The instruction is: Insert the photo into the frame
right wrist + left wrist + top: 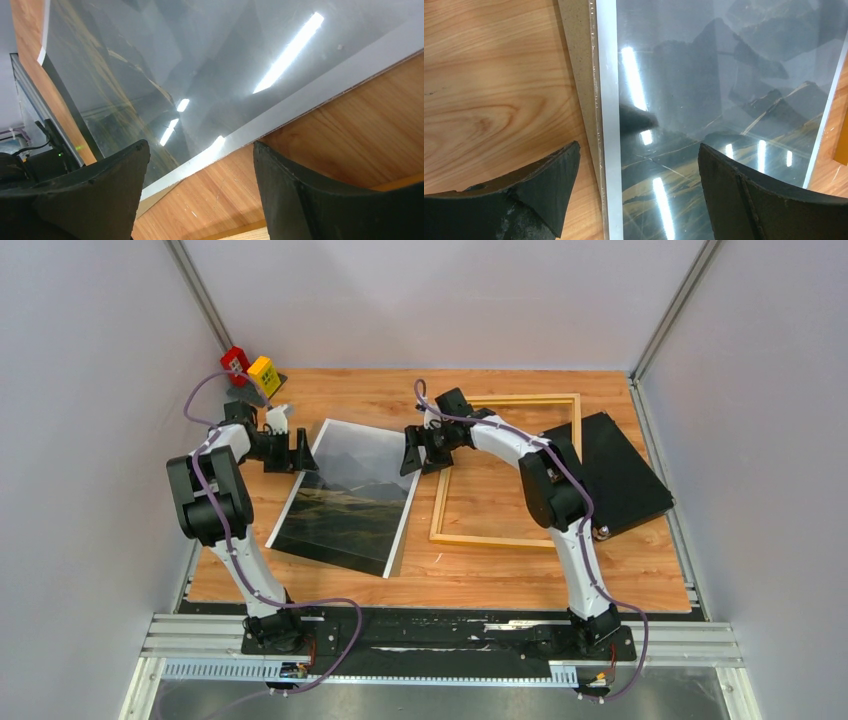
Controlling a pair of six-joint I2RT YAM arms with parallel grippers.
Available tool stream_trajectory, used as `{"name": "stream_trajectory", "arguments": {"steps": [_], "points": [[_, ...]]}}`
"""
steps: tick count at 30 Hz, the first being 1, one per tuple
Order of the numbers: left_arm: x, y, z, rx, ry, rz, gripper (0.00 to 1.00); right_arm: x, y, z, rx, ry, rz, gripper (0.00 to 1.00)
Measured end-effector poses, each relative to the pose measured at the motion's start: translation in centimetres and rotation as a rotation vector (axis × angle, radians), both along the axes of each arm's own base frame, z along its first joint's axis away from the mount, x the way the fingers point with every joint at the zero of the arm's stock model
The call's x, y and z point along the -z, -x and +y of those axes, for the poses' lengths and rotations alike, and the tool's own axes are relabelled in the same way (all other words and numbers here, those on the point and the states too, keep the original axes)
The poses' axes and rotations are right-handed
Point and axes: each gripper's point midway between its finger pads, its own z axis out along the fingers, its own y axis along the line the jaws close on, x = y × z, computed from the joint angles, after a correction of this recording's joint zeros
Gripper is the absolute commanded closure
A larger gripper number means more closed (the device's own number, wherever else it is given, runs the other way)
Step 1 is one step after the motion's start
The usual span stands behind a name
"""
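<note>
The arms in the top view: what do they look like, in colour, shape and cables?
Both the left arm and the right arm have white links with bulky black joints. A thin purple cable runs along each from its base. The left pincer and the right pincer are black, each with two broad wedge-shaped fingers.

The large rectangular paper mountain print (350, 502) lies left of centre on the wooden table (450, 575), on a thin brown hardboard panel (581, 75) that juts out along its left edge. Just right lies the thin rectangular wooden frame (490, 540), with a flat black rectangular case (620, 475) partly under its right side.
</note>
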Motion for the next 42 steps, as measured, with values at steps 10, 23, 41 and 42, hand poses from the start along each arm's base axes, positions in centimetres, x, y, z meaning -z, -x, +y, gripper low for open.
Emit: {"name": "stream_trajectory", "arguments": {"steps": [10, 23, 41, 42], "points": [[0.2, 0.4, -0.3, 0.016, 0.013, 0.008, 0.14, -0.4, 0.3, 1.0, -0.032, -0.057, 0.039, 0.23], [0.5, 0.8, 0.0, 0.034, -0.004, 0.01, 0.34, -0.9, -0.1, 0.7, -0.034, -0.084, 0.057, 0.25], [-0.6, 2.3, -0.6, 0.058, 0.013, 0.037, 0.24, -0.9, -0.3, 0.5, -0.028, -0.084, 0.055, 0.25], [-0.8, 2.3, -0.6, 0.06, 0.013, 0.034, 0.24, -0.8, -0.3, 0.5, -0.028, -0.083, 0.055, 0.25]]}}
